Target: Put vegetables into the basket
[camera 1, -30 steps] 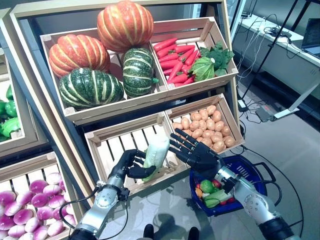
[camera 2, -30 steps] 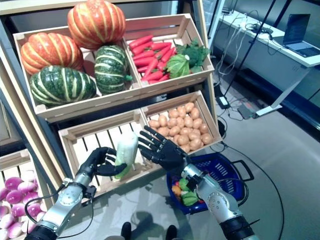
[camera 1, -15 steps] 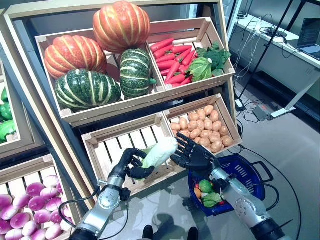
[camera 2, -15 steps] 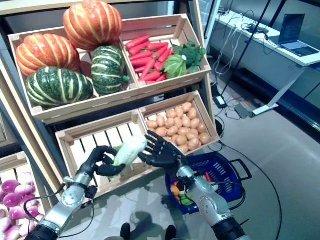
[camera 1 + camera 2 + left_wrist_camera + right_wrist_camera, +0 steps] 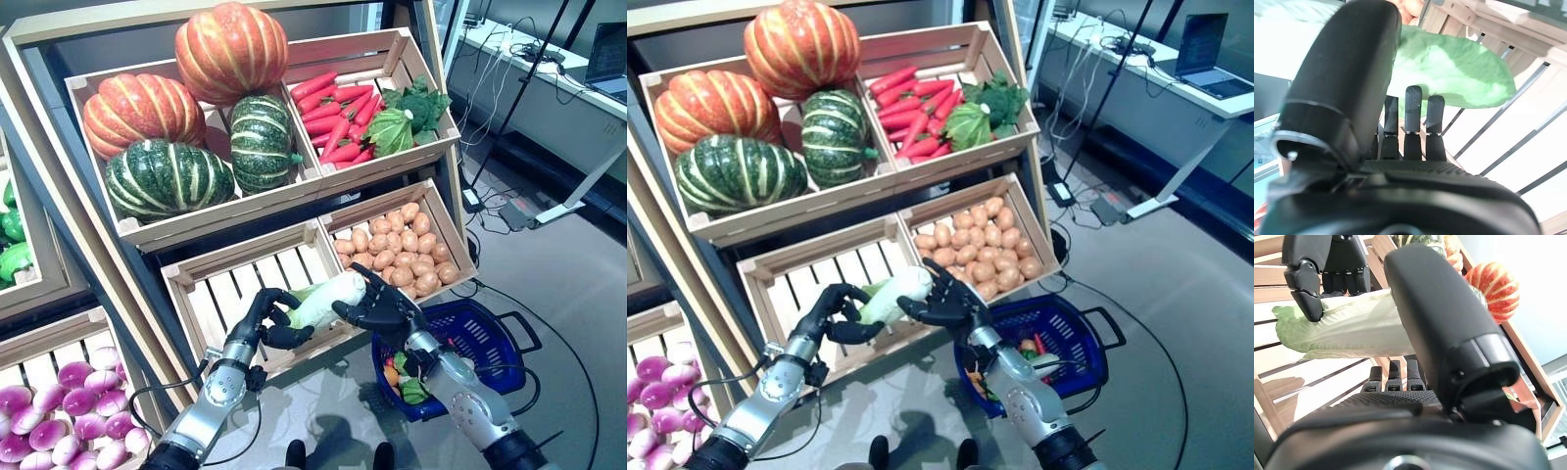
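A pale napa cabbage (image 5: 325, 299) lies level in the air in front of the empty slatted crate (image 5: 227, 294). My left hand (image 5: 263, 319) is shut on its green leafy end (image 5: 1459, 73). At the white end my right hand (image 5: 384, 309) is open, with the thumb (image 5: 1440, 323) over the cabbage (image 5: 1352, 333) and the fingers beneath. The left hand (image 5: 1327, 269) also shows in the right wrist view. The blue basket (image 5: 498, 338) stands on the floor under the right forearm and holds some vegetables (image 5: 404, 380).
The shelf's upper crates hold pumpkins and squashes (image 5: 167, 176), carrots (image 5: 338, 117) and leafy greens (image 5: 407, 122). A potato crate (image 5: 397, 257) sits just behind the right hand. Purple turnips (image 5: 49, 421) lie at the lower left. A desk (image 5: 578, 98) stands at the far right.
The cabbage has tipped from upright to level, its white end swinging right. My right hand, open before, has come in and stays open at that end. The left hand keeps its hold.
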Available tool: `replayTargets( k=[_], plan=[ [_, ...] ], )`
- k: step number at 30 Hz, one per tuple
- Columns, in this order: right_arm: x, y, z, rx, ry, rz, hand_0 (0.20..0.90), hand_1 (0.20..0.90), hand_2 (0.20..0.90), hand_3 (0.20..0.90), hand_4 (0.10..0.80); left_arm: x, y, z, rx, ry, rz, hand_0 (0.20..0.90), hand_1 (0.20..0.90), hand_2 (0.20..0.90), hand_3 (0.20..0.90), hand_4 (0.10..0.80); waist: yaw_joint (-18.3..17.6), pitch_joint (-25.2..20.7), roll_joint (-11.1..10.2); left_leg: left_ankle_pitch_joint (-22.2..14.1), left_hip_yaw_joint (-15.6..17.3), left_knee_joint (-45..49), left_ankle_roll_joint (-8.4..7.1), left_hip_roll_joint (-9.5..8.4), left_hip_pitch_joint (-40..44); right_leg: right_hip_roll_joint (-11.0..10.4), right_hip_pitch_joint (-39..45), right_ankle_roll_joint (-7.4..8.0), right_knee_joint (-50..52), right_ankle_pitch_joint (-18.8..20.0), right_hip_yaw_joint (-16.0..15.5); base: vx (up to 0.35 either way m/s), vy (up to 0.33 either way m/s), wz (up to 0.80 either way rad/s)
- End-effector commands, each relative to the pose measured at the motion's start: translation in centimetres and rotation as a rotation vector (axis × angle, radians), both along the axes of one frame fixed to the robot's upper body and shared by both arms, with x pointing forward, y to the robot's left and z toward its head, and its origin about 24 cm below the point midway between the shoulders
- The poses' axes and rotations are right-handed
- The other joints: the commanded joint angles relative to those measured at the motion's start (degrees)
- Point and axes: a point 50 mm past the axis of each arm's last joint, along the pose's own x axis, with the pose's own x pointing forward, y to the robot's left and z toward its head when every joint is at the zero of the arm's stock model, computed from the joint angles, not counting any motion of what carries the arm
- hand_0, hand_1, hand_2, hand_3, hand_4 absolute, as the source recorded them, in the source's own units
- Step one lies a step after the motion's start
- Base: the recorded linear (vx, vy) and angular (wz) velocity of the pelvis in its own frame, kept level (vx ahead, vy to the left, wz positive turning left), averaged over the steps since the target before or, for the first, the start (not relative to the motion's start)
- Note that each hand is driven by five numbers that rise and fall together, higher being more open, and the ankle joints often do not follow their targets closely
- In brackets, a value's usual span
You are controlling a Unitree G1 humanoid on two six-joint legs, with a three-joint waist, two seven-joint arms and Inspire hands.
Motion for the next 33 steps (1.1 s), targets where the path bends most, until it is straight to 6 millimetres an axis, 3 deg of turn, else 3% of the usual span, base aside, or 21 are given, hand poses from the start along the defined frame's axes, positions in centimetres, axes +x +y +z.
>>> replayTargets(
  k=[1,19,20,21,22,33],
  plan=[
    [2.1,1.7,5.2,0.227,-0.215,-0.091,0.9,0.9,0.9,0.9,0.8,3.9,-2.9,7.2,-0.058,-0.333,-0.122,0.3,0.3,0.3,0.3,0.4,0.6,-2.6,-1.3,-4.6,-2.3,0.1,-2.33,1.28,2.1,-4.5,4.2,3.58,0.3,-1.3,1.7,0.0,0.0,0.0],
    [2.6,2.6,4.6,0.502,-0.127,-0.177,0.9,0.9,0.9,0.9,0.8,3.8,-4.2,7.6,-0.18,-0.345,-0.162,0.3,0.3,0.3,0.3,0.4,1.0,-3.0,-1.0,-4.6,-2.5,0.1,-2.19,1.21,2.1,-4.6,4.2,3.22,0.3,-1.4,1.8,0.0,0.0,0.0],
    [2.6,2.6,4.6,0.506,-0.122,-0.177,0.841,0.841,0.841,0.841,0.761,3.7,-4.3,7.6,-0.188,-0.342,-0.168,0.3,0.3,0.3,0.3,0.4,1.0,-3.0,-1.0,-4.6,-2.5,0.1,-2.19,1.2,2.1,-4.6,4.2,3.22,0.3,-1.4,1.8,0.0,0.0,0.0],
    [2.5,2.6,4.4,0.516,-0.117,-0.178,0.505,0.505,0.505,0.505,0.536,3.7,-4.5,7.6,-0.194,-0.34,-0.179,0.3,0.3,0.3,0.3,0.4,1.1,-3.1,-1.0,-4.7,-2.5,0.1,-2.18,1.18,2.1,-4.6,4.3,3.21,0.3,-1.5,1.7,0.0,0.0,0.0],
    [2.6,2.6,4.4,0.521,-0.115,-0.179,0.3,0.3,0.3,0.3,0.4,3.7,-4.5,7.6,-0.198,-0.338,-0.191,0.3,0.3,0.3,0.3,0.4,1.1,-3.1,-1.0,-4.7,-2.5,0.1,-2.16,1.16,2.1,-4.6,4.3,3.2,0.3,-1.5,1.7,0.0,0.0,0.0],
    [2.6,2.6,4.1,0.534,-0.105,-0.186,0.3,0.3,0.3,0.3,0.4,3.5,-5.4,7.7,-0.2,-0.331,-0.278,0.3,0.3,0.3,0.3,0.4,0.9,-3.3,-1.0,-4.7,-2.7,0.1,-2.23,1.1,2.1,-4.5,4.3,3.21,0.3,-1.5,1.9,0.0,0.0,0.0]
  ],
)
